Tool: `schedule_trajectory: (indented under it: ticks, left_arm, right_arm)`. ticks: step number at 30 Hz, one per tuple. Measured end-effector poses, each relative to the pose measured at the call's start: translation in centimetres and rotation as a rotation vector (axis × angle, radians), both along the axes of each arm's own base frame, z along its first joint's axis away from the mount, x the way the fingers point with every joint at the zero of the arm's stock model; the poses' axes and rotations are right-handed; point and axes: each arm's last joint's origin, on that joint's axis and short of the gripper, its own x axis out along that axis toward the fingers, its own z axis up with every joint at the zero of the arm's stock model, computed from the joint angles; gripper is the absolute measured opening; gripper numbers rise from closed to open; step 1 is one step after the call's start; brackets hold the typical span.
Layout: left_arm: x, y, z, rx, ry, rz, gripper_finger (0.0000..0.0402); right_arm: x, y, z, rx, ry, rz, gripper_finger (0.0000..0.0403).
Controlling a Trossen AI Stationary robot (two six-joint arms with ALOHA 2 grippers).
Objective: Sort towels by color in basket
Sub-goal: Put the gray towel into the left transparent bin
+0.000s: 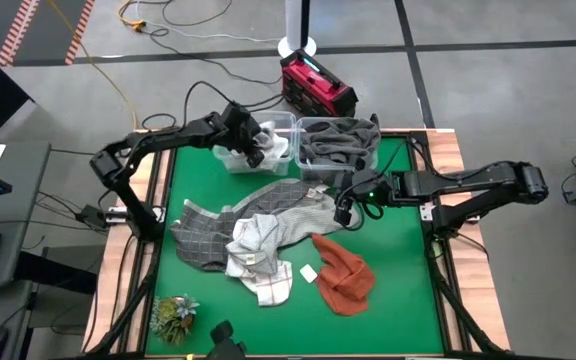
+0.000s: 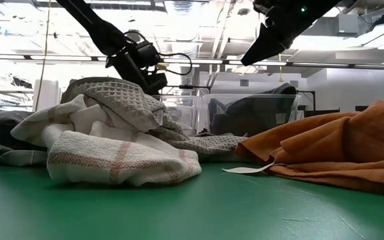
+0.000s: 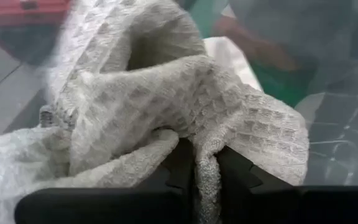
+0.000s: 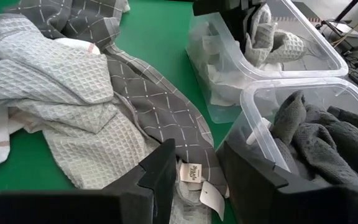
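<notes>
The left gripper (image 1: 259, 150) holds a white waffle-weave towel (image 3: 185, 106) over the left clear bin (image 1: 230, 158); its fingers are clamped on a fold, with cloth bunched ahead of and around the tips. The right gripper (image 4: 194, 165) hovers with fingers apart, above a grey checked towel (image 4: 148, 109) at the foot of the right clear bin (image 4: 263, 140), which holds dark grey towels (image 4: 328, 140).

The remaining towels lie heaped on the green table (image 1: 408, 300); a rust orange towel (image 1: 343, 275) lies apart from the heap.

Judgement: the cloths are light, limp and not fragile. A pinch on a raised fold or a free edge should hold. The overlapping layers risk dragging a neighbour along. A small green plant (image 1: 173, 315) sits well clear of both grippers.
</notes>
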Motion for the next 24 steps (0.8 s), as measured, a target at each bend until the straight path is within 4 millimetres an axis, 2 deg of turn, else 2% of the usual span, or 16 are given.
schedule_trajectory:
  ticks: [6, 11, 16, 20, 24]
  left_arm:
    - [-0.3, -0.7, 1.6, -0.003, -0.043, -0.037, 0.0093]
    - [-0.5, -1.4, 5.7, 0.071, -0.082, -0.079, 0.0162]
    - [-0.7, -3.2, 9.3, 0.169, -0.102, -0.156, 0.0218]
    - [-0.4, -6.9, 11.0, 0.214, -0.132, -0.379, 0.023]
    - [0.8, -12.5, 10.1, 0.152, -0.134, -0.602, 0.023]
  right_arm:
    - [0.0, 0.0, 0.0, 0.0, 0.0, -0.001, 0.0163]
    - [0.0, 0.0, 0.0, 0.0, 0.0, -0.001, 0.0163]
    - [0.0, 0.0, 0.0, 0.002, 0.0, -0.003, 0.0163]
    - [0.0, 0.0, 0.0, 0.005, 0.002, -0.005, 0.0163]
    - [-0.2, 0.0, -0.3, 0.013, 0.029, -0.01, 0.0163]
